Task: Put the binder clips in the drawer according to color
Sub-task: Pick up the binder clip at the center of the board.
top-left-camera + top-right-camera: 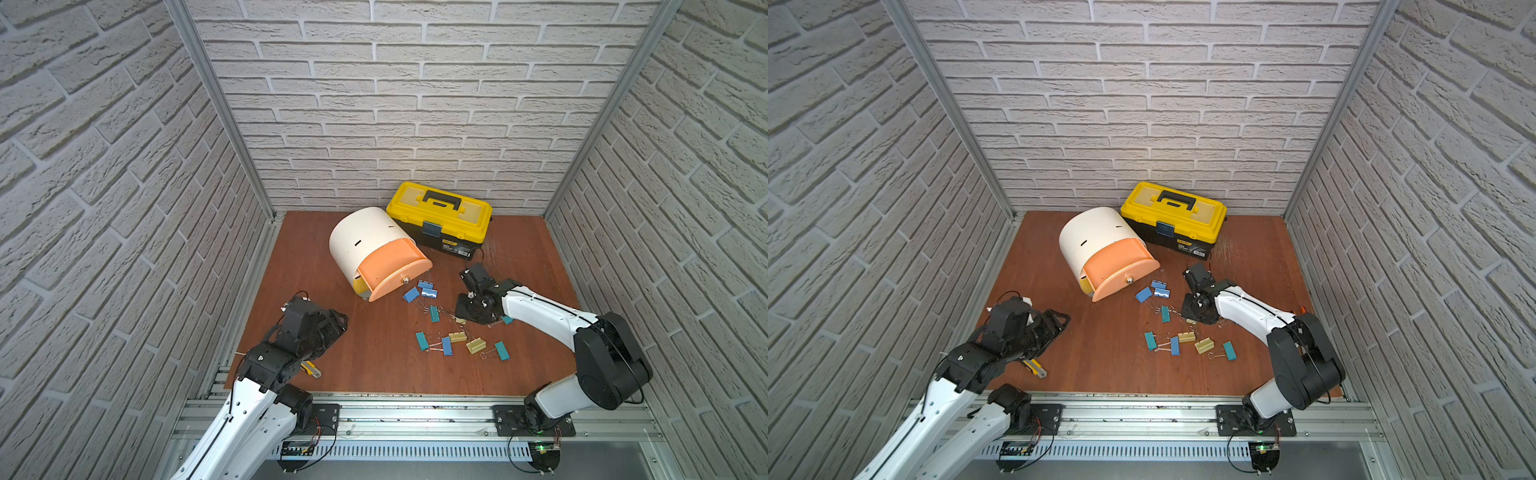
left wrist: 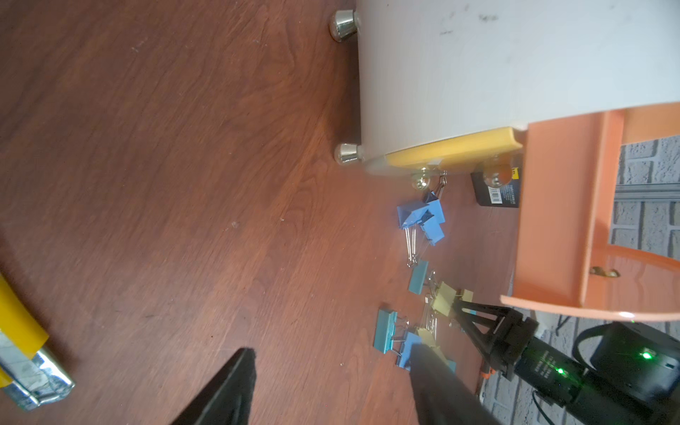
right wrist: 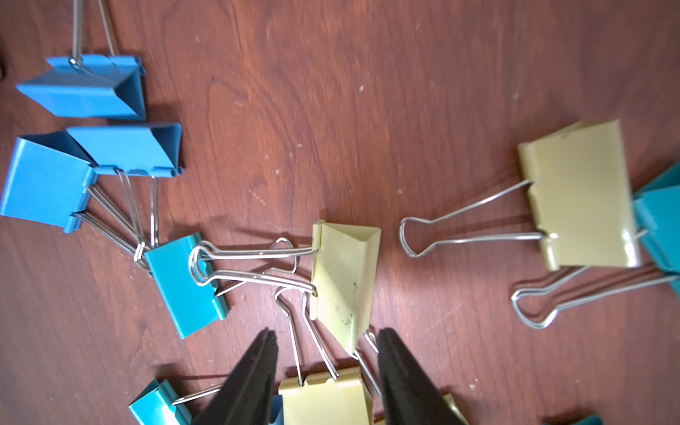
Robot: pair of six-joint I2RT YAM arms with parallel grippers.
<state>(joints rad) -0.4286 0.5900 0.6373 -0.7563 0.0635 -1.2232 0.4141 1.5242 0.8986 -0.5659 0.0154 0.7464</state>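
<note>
Binder clips (image 1: 457, 337) lie scattered on the table (image 1: 332, 353), just right of and nearer than the white drawer cabinet (image 1: 365, 237), whose peach drawer (image 1: 395, 270) stands pulled out. Right gripper (image 3: 327, 335) hovers over pale yellow clips (image 3: 346, 279), jaws parted, gripping nothing; left gripper (image 2: 333, 351), at near left, likewise parted and empty.

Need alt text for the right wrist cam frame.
The right gripper, open, frames one end of a pale yellow binder clip lying on the wooden table. Three blue clips, teal clips and other yellow clips lie scattered around it, some wire handles interlocked.
</note>
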